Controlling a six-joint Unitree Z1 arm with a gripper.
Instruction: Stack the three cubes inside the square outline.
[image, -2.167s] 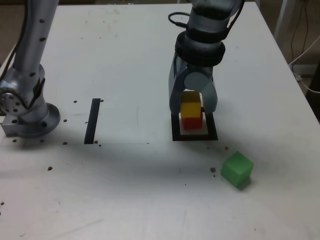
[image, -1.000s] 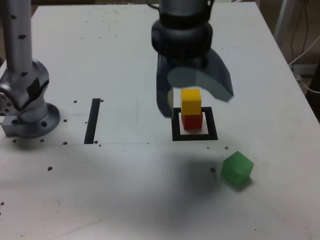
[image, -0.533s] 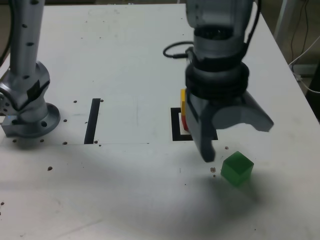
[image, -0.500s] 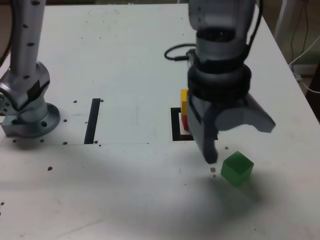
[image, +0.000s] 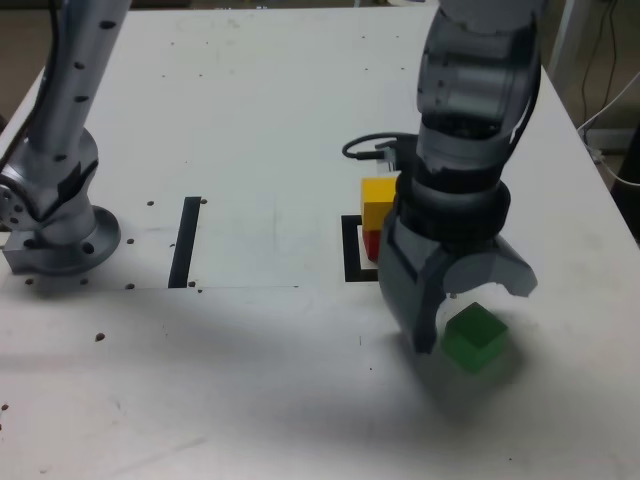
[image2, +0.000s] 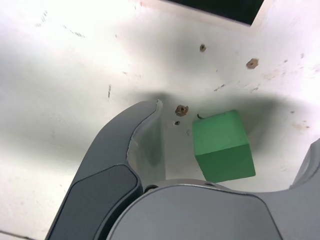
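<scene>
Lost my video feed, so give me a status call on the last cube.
Gripper open, jaws straddling the small matte green cube, not touching. Cube flat on the white table. Yellow cube already on red. Nothing in the way.

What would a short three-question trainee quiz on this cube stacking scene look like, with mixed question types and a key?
1. True or false: the small matte green cube is already clamped by the grey gripper.
2. Which cube sits directly on the small red cube? A) green B) the small yellow cube C) none
3. Fill in: in the exterior view, the green cube lies on the white table, ____ the black tape square outline.

Key
1. False: the jaws are open on either side of it, and gaps show in the wrist view.
2. B
3. outside
</scene>
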